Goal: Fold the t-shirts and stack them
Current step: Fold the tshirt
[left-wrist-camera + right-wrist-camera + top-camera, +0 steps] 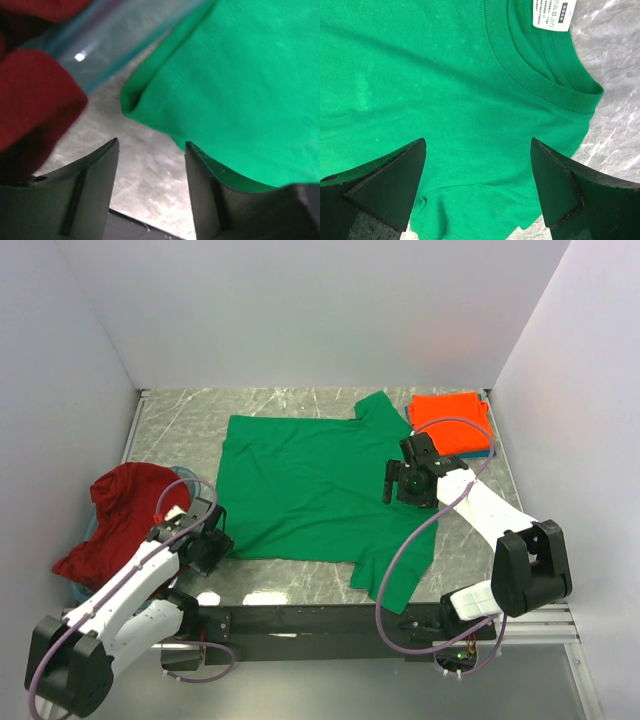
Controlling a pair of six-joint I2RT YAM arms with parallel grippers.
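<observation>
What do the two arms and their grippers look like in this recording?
Both the left arm and the right arm have white link shells with chunky black joint housings. A thin lilac cable runs loosely along each arm. The left gripper and right gripper are black, each with two matte, wedge-shaped fingers tapering to blunt tips. No markings or labels are visible.

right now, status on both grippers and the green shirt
Left gripper open beside green t-shirt hem corner. Right gripper open over its collar. Spread flat. Dark red t-shirt heaped alongside.
</observation>
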